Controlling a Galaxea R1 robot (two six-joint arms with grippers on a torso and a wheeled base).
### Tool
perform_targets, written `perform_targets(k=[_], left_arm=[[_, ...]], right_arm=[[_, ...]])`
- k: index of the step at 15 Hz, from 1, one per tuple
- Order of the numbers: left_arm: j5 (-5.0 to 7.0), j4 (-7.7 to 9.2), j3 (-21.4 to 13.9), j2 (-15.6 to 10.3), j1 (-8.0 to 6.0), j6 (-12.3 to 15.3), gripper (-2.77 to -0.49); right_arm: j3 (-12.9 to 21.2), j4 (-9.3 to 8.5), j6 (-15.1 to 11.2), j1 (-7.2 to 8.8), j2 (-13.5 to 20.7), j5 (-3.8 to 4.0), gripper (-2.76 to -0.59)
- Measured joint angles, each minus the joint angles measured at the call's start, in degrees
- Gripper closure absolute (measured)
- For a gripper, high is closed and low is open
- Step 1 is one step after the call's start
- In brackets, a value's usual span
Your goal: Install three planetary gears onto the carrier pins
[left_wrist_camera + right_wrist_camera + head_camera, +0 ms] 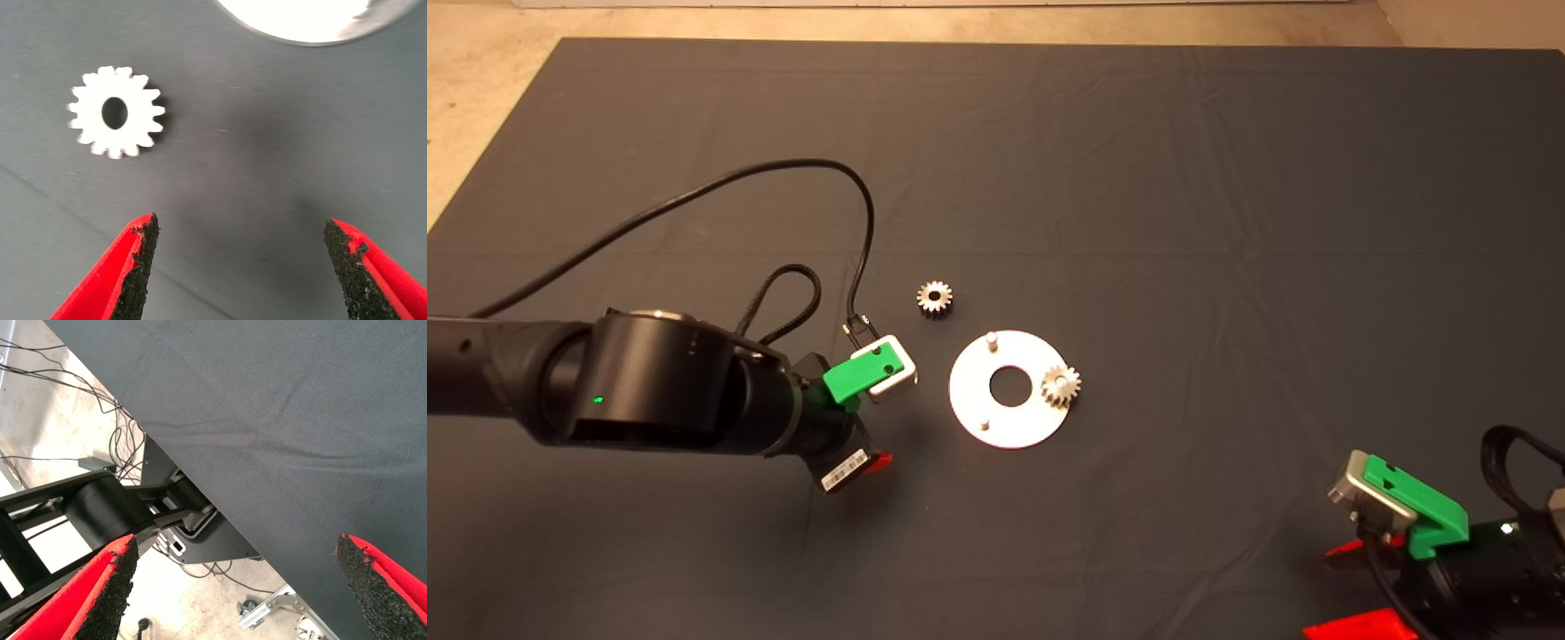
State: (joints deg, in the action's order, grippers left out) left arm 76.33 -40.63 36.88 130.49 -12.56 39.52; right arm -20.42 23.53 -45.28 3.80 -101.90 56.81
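Note:
The pale carrier disc (1009,418) lies flat on the mat. Two bare carrier pins (991,339) (984,424) stand on it. One planetary gear (1061,386) sits at the disc's right edge, where the third pin would be. A second gear (935,297) lies loose on the mat, up-left of the disc. My left gripper (871,431) hangs over the mat just left of the disc. In the left wrist view it is (240,267) open and empty. A gear (115,111) lies flat beyond its fingertips, near the disc's rim (307,27). This is the loose gear. No third gear shows in the head view.
My right gripper (1334,591) is parked at the lower right edge, open and empty (233,587); its view looks past the mat's edge at a black frame and cables on the floor. A black cable (694,196) loops over the mat behind the left arm.

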Motion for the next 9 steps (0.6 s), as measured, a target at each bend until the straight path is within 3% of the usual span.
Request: perform_targets(k=[9], left_arm=[[-2.76,-0.13,5.9,0.0,0.00,-4.6,-1.73]], right_arm=[[0.0,0.00,0.0,-0.11,0.0,0.00,-2.20]])
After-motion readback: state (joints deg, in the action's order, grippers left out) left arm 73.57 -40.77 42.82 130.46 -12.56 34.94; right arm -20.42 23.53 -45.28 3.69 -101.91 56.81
